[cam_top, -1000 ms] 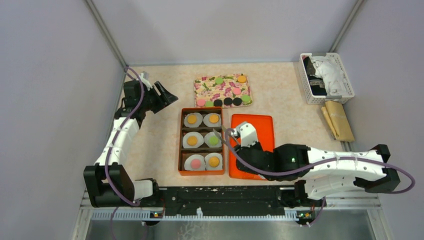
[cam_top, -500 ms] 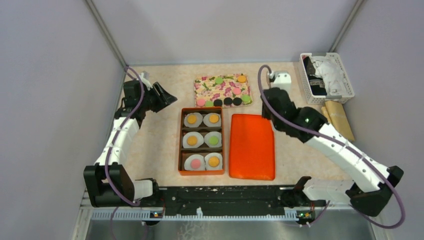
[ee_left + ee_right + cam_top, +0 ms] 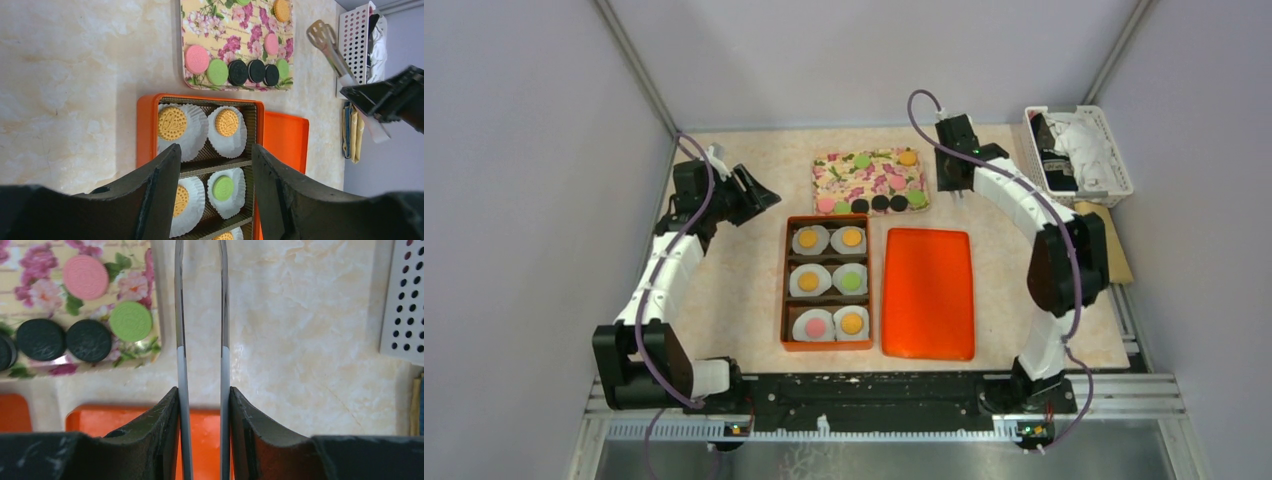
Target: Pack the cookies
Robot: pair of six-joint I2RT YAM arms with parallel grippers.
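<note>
Cookies (image 3: 238,72), flat embossed rounds, black ones seemingly sandwiched

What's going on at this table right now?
Cookies are being packed into an orange box: six sit in paper cups, with the orange lid alongside. The right gripper holds tongs beside the floral board, where more lie. The left gripper hovers open, empty.

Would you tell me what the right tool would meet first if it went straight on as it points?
Most likely the bare tabletop between the floral board and the white basket: the right tool, shut on tongs, aims at that gap, and it is well above the table.
</note>
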